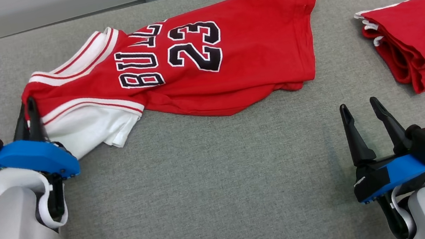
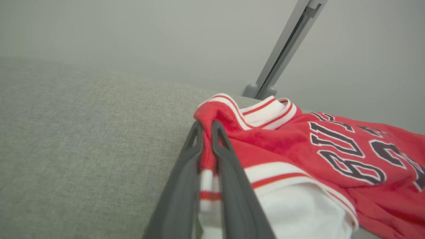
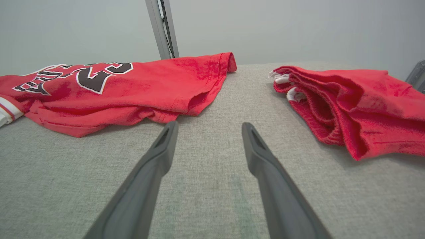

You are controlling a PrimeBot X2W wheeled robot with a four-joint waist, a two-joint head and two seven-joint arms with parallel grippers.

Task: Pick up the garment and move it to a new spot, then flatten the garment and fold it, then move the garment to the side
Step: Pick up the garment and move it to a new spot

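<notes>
My left tool [image 1: 26, 104], near me on the left, is clamped on the shoulder edge of the red jersey [image 1: 237, 61]. The jersey stretches from there rightward across the far part of the grey tabletop [image 1: 204, 179]. My right tool [image 1: 358, 104], fingers apart, is at the near right, clear of the jersey, with a folded red garment [image 1: 424, 41] just beyond it.

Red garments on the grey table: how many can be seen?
2. The jersey lies across the middle and left, its shoulder pinched in the left gripper. A folded red garment lies apart at the right. The white cloth under the jersey may be a separate piece.
</notes>
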